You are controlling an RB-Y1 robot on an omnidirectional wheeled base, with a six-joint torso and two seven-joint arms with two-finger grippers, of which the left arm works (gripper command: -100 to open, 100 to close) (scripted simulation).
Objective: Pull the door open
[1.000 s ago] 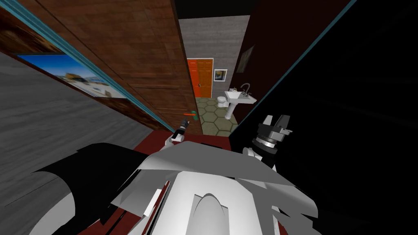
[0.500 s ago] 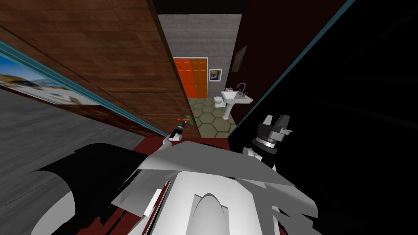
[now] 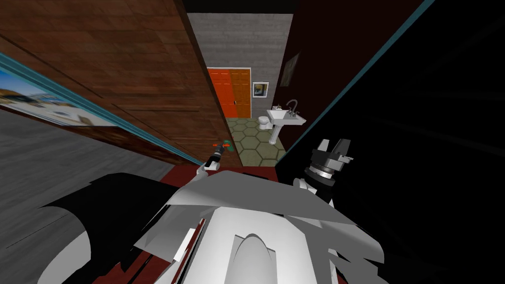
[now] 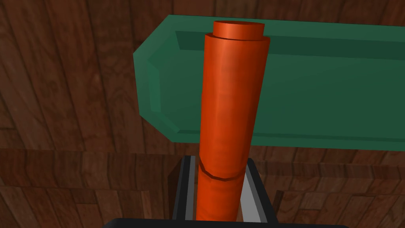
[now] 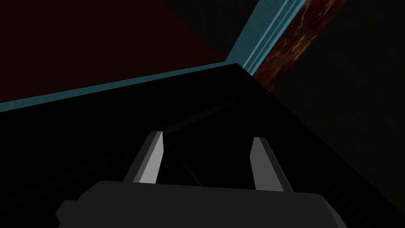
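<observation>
The brown wooden door (image 3: 123, 74) stands ajar on my left. Its orange lever handle (image 4: 231, 99) sticks out from a green plate (image 4: 324, 95) on the door face. My left gripper (image 4: 219, 194) is shut on the handle's near end, one finger pressing each side. In the head view the left gripper (image 3: 217, 154) sits small at the door's edge by the orange handle (image 3: 217, 145). My right gripper (image 3: 335, 147) is held up to the right of the doorway with its fingers open and nothing between them, as the right gripper (image 5: 205, 158) also shows in its wrist view.
Through the gap lies a room with a hexagon-tiled floor (image 3: 254, 143), a white pedestal sink (image 3: 282, 118), a toilet (image 3: 265, 123) and an orange door (image 3: 232, 92) at the back. A teal-edged door frame (image 3: 345, 88) borders a black area on the right. A picture (image 3: 44, 106) hangs on the left wall.
My head view has swung, shifting the door and wall picture leftward. The orange handle, a second ago apart from my left gripper, now sits right at its tips.
</observation>
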